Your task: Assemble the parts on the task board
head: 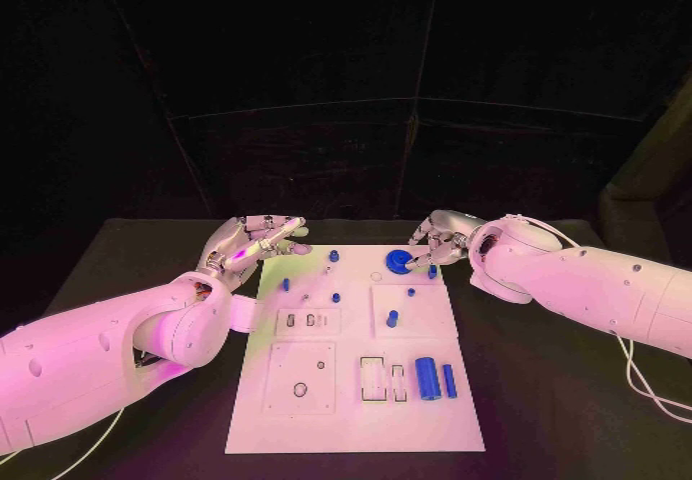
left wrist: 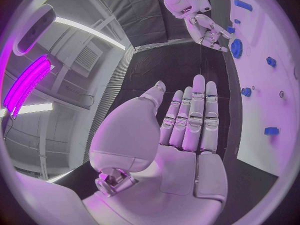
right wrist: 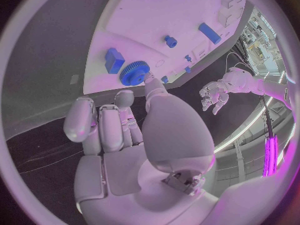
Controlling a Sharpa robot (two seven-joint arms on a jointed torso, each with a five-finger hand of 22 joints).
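Blue, the toothed gear (head: 400,262) sits at the task board's (head: 346,420) far edge with the right hand (head: 440,240) touching it but not yet gripping, while the left hand (head: 260,240) hovers flat and empty; next likely calls for pinching the gear.

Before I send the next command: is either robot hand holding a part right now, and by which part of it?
Neither holds anything. The left robot hand is flat and open beside the task board. The right robot hand touches the blue gear with one fingertip, not gripping it.
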